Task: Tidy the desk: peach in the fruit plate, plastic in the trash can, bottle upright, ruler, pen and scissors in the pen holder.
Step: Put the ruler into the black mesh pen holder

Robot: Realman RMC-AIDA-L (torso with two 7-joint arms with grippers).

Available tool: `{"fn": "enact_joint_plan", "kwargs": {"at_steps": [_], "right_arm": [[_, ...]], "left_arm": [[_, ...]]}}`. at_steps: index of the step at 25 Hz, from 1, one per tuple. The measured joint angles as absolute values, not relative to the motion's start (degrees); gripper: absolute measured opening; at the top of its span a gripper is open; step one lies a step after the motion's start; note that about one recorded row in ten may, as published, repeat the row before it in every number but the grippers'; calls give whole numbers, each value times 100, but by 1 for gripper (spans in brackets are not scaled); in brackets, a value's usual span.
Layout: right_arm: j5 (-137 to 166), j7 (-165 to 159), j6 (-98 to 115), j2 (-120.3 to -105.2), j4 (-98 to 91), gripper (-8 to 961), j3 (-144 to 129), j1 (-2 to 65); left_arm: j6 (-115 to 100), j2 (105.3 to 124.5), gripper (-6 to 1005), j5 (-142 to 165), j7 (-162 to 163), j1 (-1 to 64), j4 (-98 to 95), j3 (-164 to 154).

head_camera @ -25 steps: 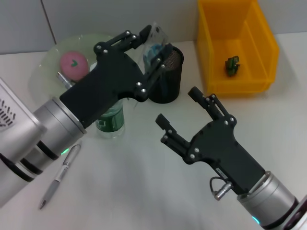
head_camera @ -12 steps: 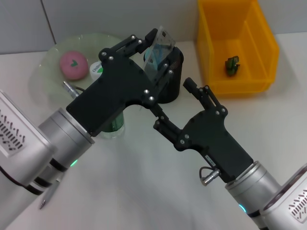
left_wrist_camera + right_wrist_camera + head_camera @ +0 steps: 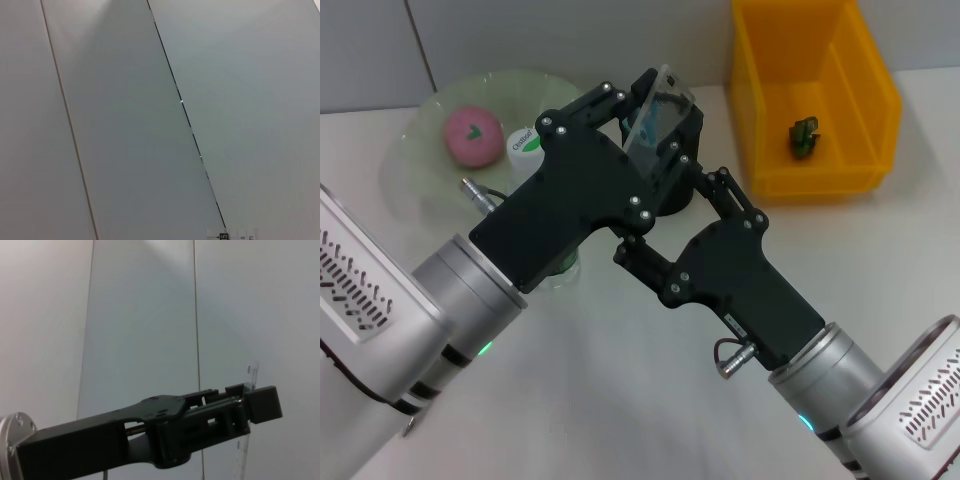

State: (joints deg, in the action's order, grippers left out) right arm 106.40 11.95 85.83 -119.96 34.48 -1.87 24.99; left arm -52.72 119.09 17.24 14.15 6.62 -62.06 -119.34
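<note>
- White desk (image 3: pixel 620 400) and grey wall are seen.
- Ruler (image 3: pixel 655 105) is clamped in the left gripper (image 3: pixel 650 125), just above the holder (image 3: pixel 688 185).
- Right gripper (image 3: pixel 675 225), spread wide, is held just beside it.
- Peach (image 3: pixel 472 133) is plated, bottle (image 3: pixel 527 150) upright, plastic (image 3: pixel 806 135) binned; ruler is not yet dropped.

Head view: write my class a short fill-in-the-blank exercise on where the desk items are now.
1. The pink peach lies in the ____.
2. The left gripper holds the clear ____ above the black pen holder.
3. The small green item sits inside the ____ bin.
4. The bottle has a ____ cap.

Missing words: fruit plate; ruler; yellow; white
</note>
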Motion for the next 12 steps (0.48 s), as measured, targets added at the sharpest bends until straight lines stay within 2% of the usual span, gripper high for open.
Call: {"fn": "enact_joint_plan", "kwargs": {"at_steps": [12], "right_arm": [[10643, 1200, 8480, -11996, 3522, 831, -152, 2623]], "left_arm": [[-5292, 11909, 467, 1663, 1318, 626, -6217, -12033]]}}
